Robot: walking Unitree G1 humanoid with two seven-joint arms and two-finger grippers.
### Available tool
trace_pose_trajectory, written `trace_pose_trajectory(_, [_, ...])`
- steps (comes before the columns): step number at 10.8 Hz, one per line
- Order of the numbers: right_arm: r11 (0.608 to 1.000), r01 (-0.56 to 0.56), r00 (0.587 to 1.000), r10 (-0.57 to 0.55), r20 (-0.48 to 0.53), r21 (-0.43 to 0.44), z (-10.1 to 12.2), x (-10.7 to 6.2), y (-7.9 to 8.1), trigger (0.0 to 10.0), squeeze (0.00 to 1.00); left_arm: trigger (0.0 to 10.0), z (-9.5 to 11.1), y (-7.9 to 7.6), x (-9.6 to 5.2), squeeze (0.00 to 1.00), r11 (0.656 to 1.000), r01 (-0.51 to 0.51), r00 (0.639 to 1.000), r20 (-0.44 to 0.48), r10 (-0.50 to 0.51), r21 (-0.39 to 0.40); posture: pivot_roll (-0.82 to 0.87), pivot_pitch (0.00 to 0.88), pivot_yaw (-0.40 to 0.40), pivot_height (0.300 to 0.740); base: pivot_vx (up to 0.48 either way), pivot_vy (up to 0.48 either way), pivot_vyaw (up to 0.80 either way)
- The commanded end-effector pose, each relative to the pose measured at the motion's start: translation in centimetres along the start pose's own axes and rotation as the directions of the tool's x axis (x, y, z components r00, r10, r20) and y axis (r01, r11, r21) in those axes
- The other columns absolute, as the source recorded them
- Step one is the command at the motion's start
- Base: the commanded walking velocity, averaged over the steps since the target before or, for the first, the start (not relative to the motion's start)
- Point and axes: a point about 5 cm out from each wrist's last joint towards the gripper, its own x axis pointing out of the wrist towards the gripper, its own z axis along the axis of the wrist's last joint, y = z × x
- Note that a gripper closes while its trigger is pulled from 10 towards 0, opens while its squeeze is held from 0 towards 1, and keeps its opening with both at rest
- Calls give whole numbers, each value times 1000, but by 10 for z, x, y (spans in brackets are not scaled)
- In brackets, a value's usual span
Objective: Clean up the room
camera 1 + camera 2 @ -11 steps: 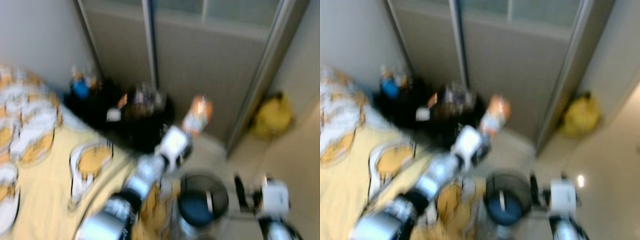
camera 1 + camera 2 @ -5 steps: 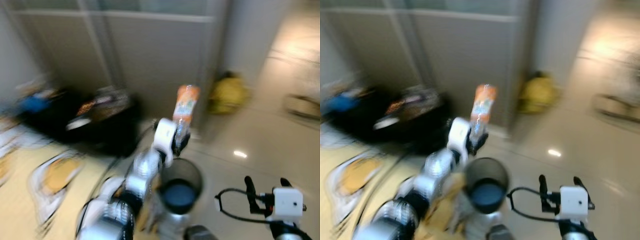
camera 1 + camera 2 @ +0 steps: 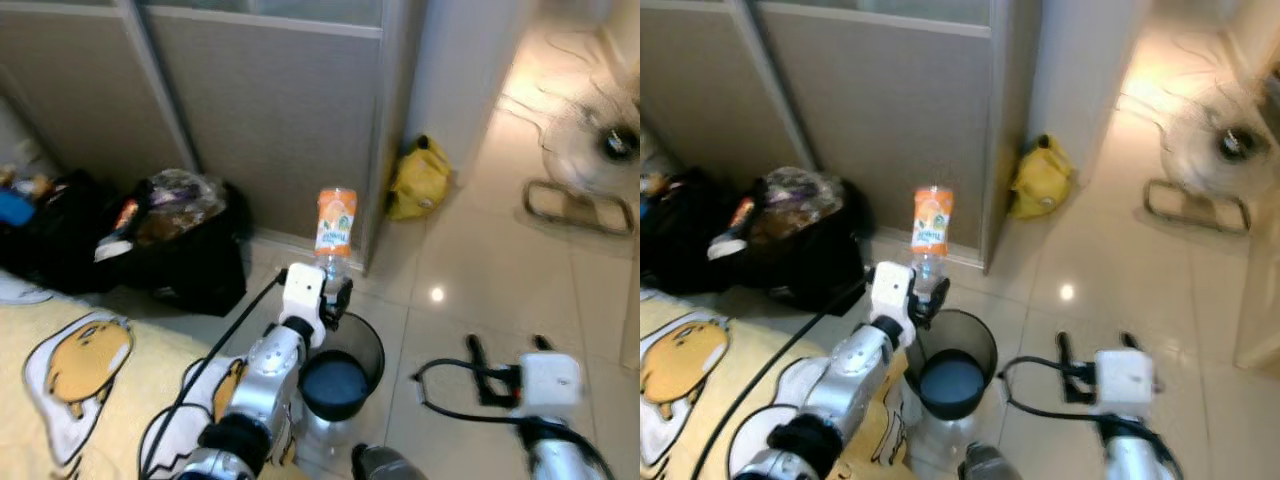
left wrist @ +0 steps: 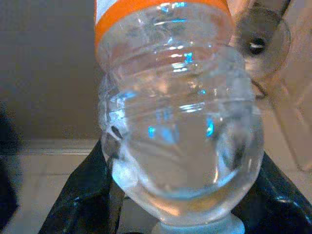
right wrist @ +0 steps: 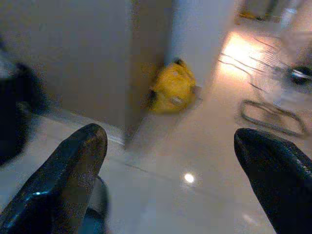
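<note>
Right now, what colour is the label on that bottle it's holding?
Orange, on the clear bottle in the left gripper; best in the left eye view.

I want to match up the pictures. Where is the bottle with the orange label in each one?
Left eye view: the bottle stands upside down in the left gripper, above the trash can.
Right eye view: centre, same place.
Left wrist view: up close.
Right wrist view: not in it.
Shared landmark: the yellow bag by the wall.
</note>
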Motion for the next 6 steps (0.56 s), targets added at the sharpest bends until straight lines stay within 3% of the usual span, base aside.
trace_pose_trajectory(1, [1000,-21,1000,21,2,-8,1,4,2,10000,0,10000,0,-9,0,0,1000,23,1000,1,-23,4,-213,0,82,740,259,-401,0])
trace_pose_trajectory(3, [999,-43,999,43,33,-14,8,21,6,10000,0,10000,12,-16,9,0,999,41,999,28,-42,25,-210,0,78,740,298,-373,0])
trace_pose_trajectory(5, [999,-47,998,48,41,-14,10,25,7,10000,0,10000,16,-21,13,0,998,54,998,29,-54,24,-207,0,78,740,307,-366,0])
trace_pose_trajectory(6, [999,-51,998,52,42,-16,10,27,9,10000,0,10000,15,-21,15,0,999,46,999,11,-46,28,-205,0,78,740,424,0,0])
